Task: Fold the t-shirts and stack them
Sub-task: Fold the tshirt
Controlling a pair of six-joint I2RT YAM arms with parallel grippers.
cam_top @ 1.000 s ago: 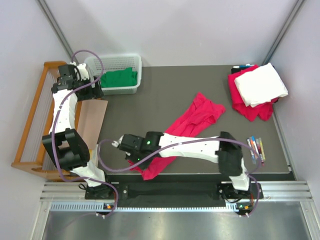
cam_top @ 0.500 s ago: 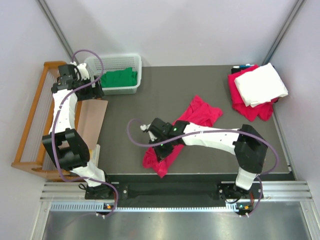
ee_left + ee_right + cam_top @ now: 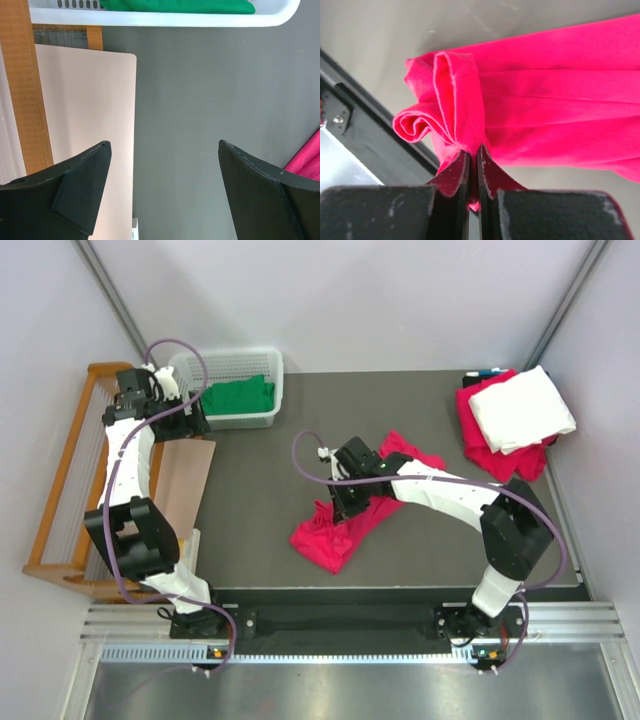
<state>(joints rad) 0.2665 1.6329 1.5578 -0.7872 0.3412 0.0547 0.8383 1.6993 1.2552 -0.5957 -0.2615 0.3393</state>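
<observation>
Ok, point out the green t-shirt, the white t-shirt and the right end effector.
green t-shirt (image 3: 238, 398), top external view, middle of the cloth
white t-shirt (image 3: 522, 410), top external view, centre of its upper face
right end effector (image 3: 473, 152), right wrist view, between its fingertips

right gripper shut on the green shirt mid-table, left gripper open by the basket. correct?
Not quite: the right gripper is shut on the crimson-pink shirt, as the right wrist view shows. The green shirt lies in the basket. The left gripper is open by the basket, as you said.
</observation>
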